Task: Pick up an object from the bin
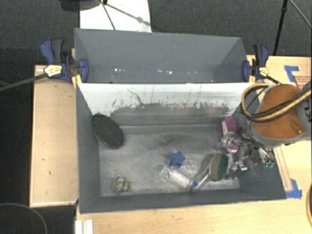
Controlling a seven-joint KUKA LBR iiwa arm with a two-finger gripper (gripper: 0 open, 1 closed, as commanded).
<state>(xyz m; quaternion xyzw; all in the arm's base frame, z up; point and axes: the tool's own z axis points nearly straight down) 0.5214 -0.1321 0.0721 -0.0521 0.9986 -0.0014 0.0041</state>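
My gripper is low in the bin's right part, under the orange wrist cover. Just to its left, a dark green and tan oval brush-like thing lies against the gripper's metal parts. A wide clear plastic handle with a blue end pokes out from that oval thing towards the bin's front left. A pink-purple block leans on the right wall just behind the gripper.
A small blue piece and a clear plastic thing lie mid-floor. A black oval disc rests at the left, and a small speckled lump sits at the front left. The arm and its cables cover the bin's right edge.
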